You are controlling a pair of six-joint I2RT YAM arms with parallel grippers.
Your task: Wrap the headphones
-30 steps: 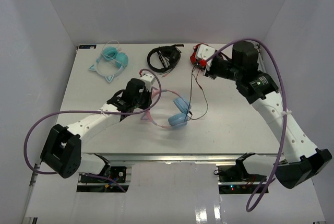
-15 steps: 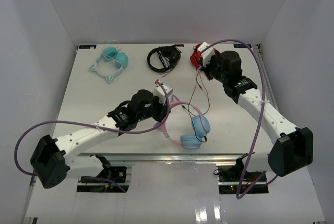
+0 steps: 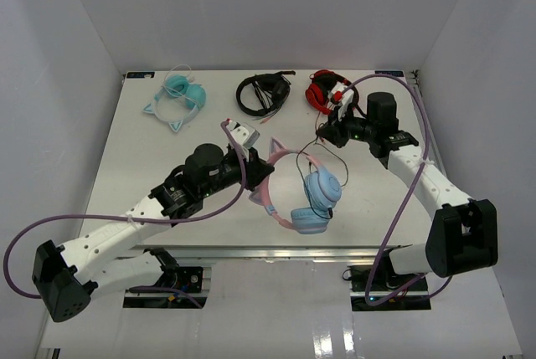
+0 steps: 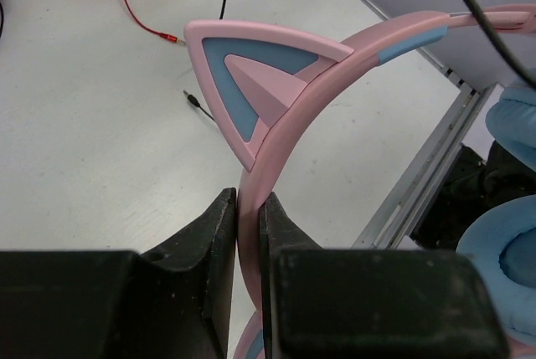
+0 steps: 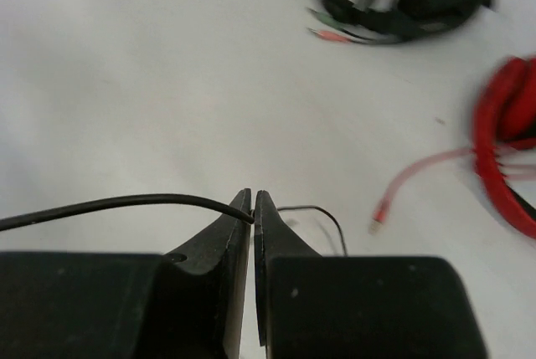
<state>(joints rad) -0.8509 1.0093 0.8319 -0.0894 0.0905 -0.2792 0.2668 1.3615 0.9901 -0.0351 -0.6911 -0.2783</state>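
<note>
A white table (image 3: 142, 141) boxed in by plain white walls holds the whole scene. Nearest the front edge, the headphones (image 3: 308, 218) appear raised off the surface by their pink headband (image 4: 352, 49), with the two light-blue ear cups (image 3: 322, 187) hanging at the right end of the arc. The left gripper (image 4: 249, 204) is clamped on that band just below one cat ear (image 4: 251, 83), a finger pressed flat against each face. Its arm runs from the near-left corner diagonally toward the middle of the table, forearm low and wrist pointing right.

This pair looks light. The plastic band is probably stiff but springy, so it makes the safest handle, while the padded cups are soft and likely to swing on their pivots. The thin black cable (image 5: 117, 203) is limp and slick, so it could slide through a pinch or kink, and its joint at the cup is likely the weak spot. It is best held along its run and guided without hard pulls.

Beyond the cups, the right gripper (image 5: 252, 208) has its jaws together, pinching that cable. The right arm comes up from the near-right corner, elbow bent, forearm turned inward.

Along the far edge lie a teal pair (image 3: 180, 95), a black pair (image 3: 261, 93) and a red pair (image 3: 322, 91)
</note>
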